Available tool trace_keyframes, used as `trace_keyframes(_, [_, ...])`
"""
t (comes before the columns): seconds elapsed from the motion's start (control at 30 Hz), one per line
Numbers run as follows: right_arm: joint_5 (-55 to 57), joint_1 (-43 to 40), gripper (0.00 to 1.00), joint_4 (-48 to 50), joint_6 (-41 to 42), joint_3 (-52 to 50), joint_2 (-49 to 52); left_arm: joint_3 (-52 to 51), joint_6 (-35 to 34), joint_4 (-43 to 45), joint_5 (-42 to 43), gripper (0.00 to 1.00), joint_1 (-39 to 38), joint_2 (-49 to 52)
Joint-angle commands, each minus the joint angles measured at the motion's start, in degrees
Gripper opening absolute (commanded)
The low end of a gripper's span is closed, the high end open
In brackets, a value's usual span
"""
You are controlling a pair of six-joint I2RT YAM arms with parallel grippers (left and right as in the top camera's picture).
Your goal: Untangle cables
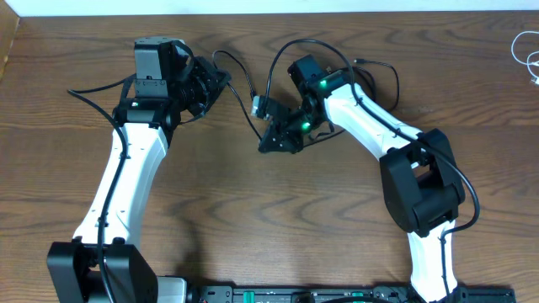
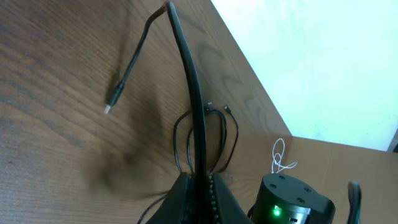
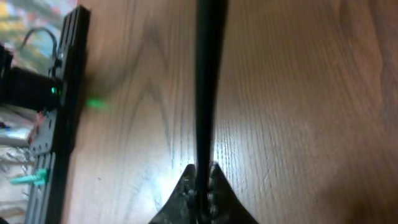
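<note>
The left pincer [image 2: 199, 190] is pressing its 2 fingers together on a black cable [image 2: 189, 68]. In the left wrist view that cable is running straight away from the fingers, bending sharply at its far point and hanging back down to a small plug [image 2: 112, 102] that is floating just above the table [image 1: 253, 219]. Beyond it, a few thin black loops [image 2: 208, 140] are lying on the wood near the far edge, and a white cable [image 2: 278, 163] is sitting by itself further off, near the corner, well apart from both arms.

The right pincer [image 3: 200, 186] is also pinching shut on a black strand [image 3: 208, 74], which is stretching straight out from its fingertips across the wood grain. I cannot tell whether this is the same cord the left one is gripping.

From overhead, the 2 pincers are working near each other in the upper middle of the table, the left one higher and to the left, the right one pointing down and leftward, with black cord curving between and around them and looping over the right wrist.
</note>
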Motion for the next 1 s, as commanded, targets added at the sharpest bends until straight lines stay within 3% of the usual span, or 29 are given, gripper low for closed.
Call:
trace_keyframes(0.0, [-1.29,-0.35,0.01,0.44,9.97,0.94,0.04,0.68,0.17,-0.07,0.09,0.09,-0.02,-0.87])
trace_keyframes(0.1, [-1.2,-1.95,0.01,-2.14,13.92,3.52,-1.51,0.68,0.17,-0.83,-1.92,0.17,-0.02,-0.87])
trace_keyframes(0.27, [2.05,-5.6,0.01,-6.58,19.32,10.6,-6.27,0.66,0.33,-2.14,-4.79,0.38,-0.02,-0.87])
trace_keyframes(0.53, [11.78,-14.49,0.01,-6.8,37.11,23.41,-16.11,0.66,3.89,-4.9,-5.57,0.4,-0.02,-0.85])
trace_keyframes(0.97, [17.14,-35.54,0.01,-0.33,47.78,33.64,-23.37,0.66,4.09,-5.35,-5.55,0.4,-0.02,-0.85])
